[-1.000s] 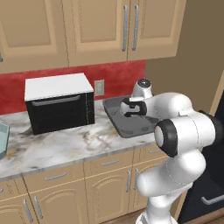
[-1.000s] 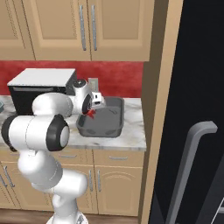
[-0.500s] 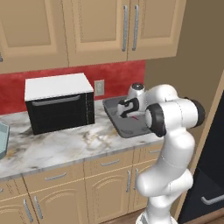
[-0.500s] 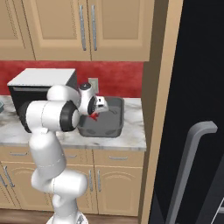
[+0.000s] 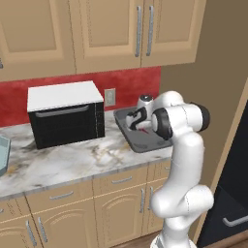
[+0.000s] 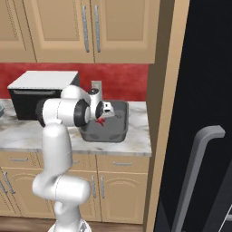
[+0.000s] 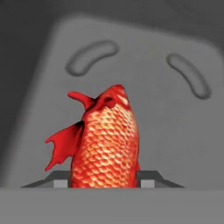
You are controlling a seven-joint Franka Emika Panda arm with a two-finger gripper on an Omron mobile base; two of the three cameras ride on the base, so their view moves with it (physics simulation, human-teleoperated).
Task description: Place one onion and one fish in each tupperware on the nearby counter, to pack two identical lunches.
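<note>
Gripper (image 7: pixel 104 180): we are clamping the fish (image 7: pixel 105 146) between our jaws.
Dark grey tupperware (image 6: pixel 118 118): we are hovering above it.

- Red backsplash (image 5: pixel 58 86) behind claw, w/ white wall outlet (image 5: pixel 110 96) just beside it.
- Tan upper cabinets (image 5: pixel 104 29) above, metal bar handles.
- Marble counter (image 5: pixel 72 157) below & to claw's left; tan drawers + doors (image 5: pixel 116 206) under it.
- Black microwave (image 5: pixel 65 116), white top, left of claw.
- Tall black fridge (image 6: pixel 199 113), grey handle, to claw's right.
</note>
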